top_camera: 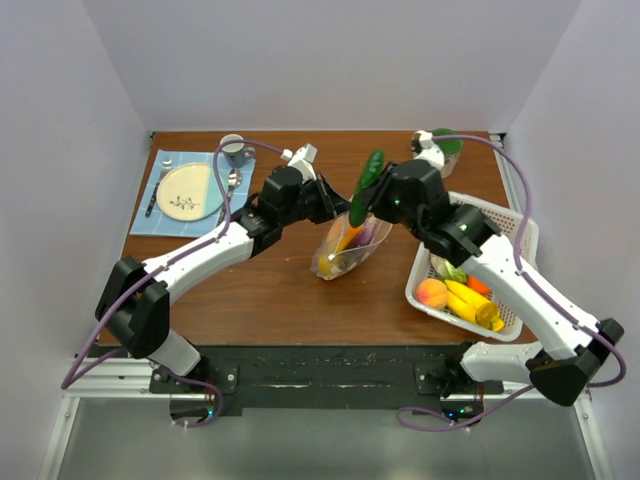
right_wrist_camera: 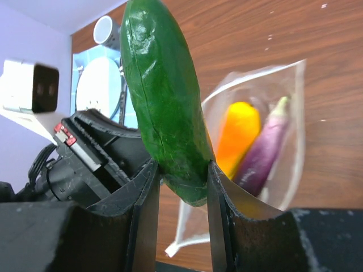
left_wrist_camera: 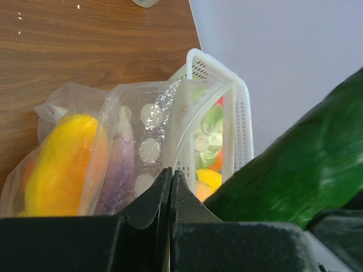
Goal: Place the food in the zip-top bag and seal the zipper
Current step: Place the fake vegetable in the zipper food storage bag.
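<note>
The clear zip-top bag (top_camera: pixel 347 248) lies mid-table and holds an orange piece (right_wrist_camera: pixel 238 133) and a purple eggplant (right_wrist_camera: pixel 262 152). My left gripper (top_camera: pixel 330 205) is shut on the bag's mouth edge (left_wrist_camera: pixel 170 122) and holds it up; the orange piece (left_wrist_camera: pixel 59 164) and the eggplant (left_wrist_camera: pixel 120 167) show through the plastic. My right gripper (top_camera: pixel 368 205) is shut on a green cucumber (right_wrist_camera: pixel 161 96) and holds it just above the bag's mouth; the cucumber also shows in the top view (top_camera: pixel 366 186) and in the left wrist view (left_wrist_camera: pixel 295 170). I cannot make out the zipper strip.
A white slotted basket (top_camera: pixel 520 235) at the right holds more food: a peach (top_camera: pixel 432 293), yellow pieces (top_camera: pixel 472 303), greens. A plate (top_camera: pixel 187 192) with cutlery on a blue mat and a cup (top_camera: pixel 234 149) stand at the back left. A green item (top_camera: pixel 446 143) is at the back right.
</note>
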